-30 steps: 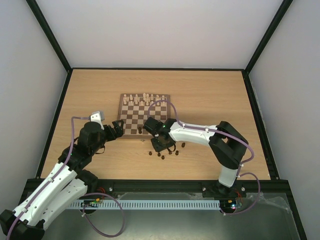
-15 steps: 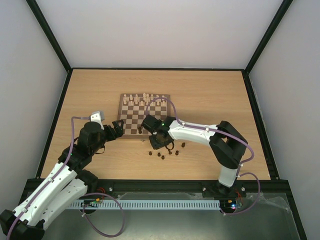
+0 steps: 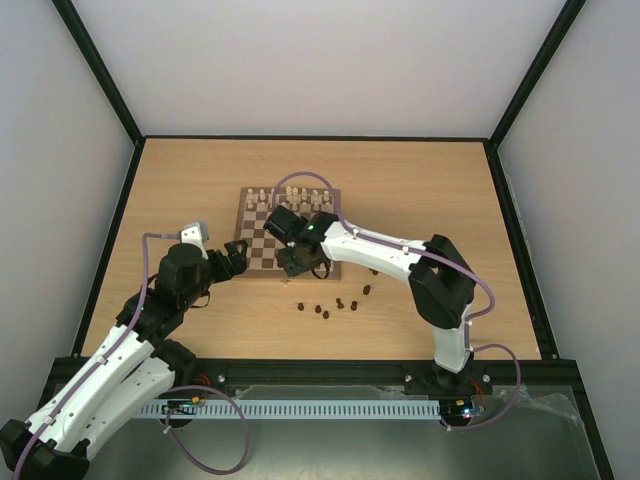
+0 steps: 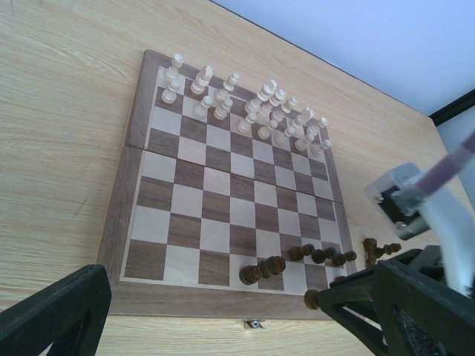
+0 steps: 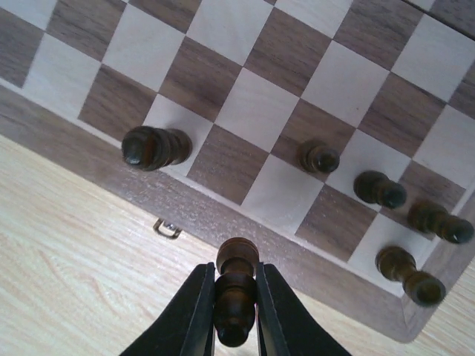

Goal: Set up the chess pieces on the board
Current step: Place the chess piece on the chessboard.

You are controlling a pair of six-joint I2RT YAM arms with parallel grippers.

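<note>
Your right tool [image 5: 236,285] pinches a tiny dark brown wooden chessman [image 5: 237,258] over the near border of the brown-and-cream checkered wooden board [image 5: 256,111], likely bound for an empty near-row square; left tool [image 3: 232,258] hangs spread off the corner, out of the way.

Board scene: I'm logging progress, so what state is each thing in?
Right gripper, shut on a dark piece over the near border.
Left gripper, open, empty.
Board, unfolded flat.
White pieces, set on far rows.
Dark pieces, five on board, others loose on table.
</note>
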